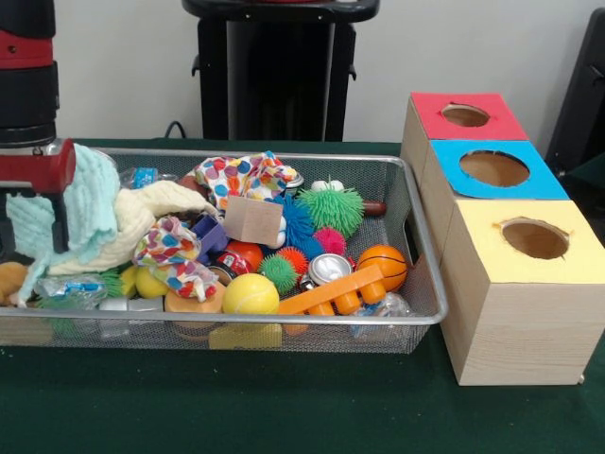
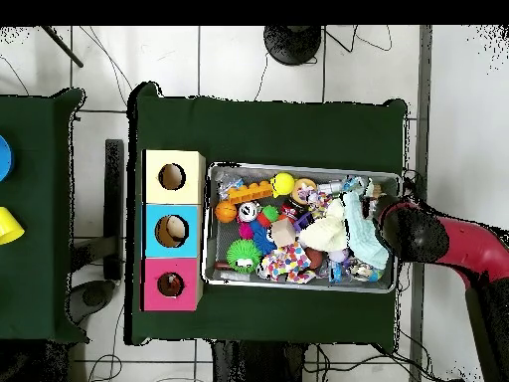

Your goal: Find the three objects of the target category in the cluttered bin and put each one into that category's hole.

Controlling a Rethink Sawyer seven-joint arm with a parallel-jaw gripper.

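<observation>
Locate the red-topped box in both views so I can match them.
Front view: red-topped box at right, farthest of the three boxes, behind the blue-topped box.
Overhead view: red-topped box at left, lowest of the stack.
Shared landmark: the wire bin beside the boxes.

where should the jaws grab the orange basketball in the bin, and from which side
Grip the orange basketball across its round middle, coming straight down. Its top half is bare, while the wire basket wall stands close beside it, and an orange plastic block and a silver can crowd its other sides, so a sideways approach looks blocked. Being smooth and round, it may slip unless the jaws close across its widest part.
</observation>
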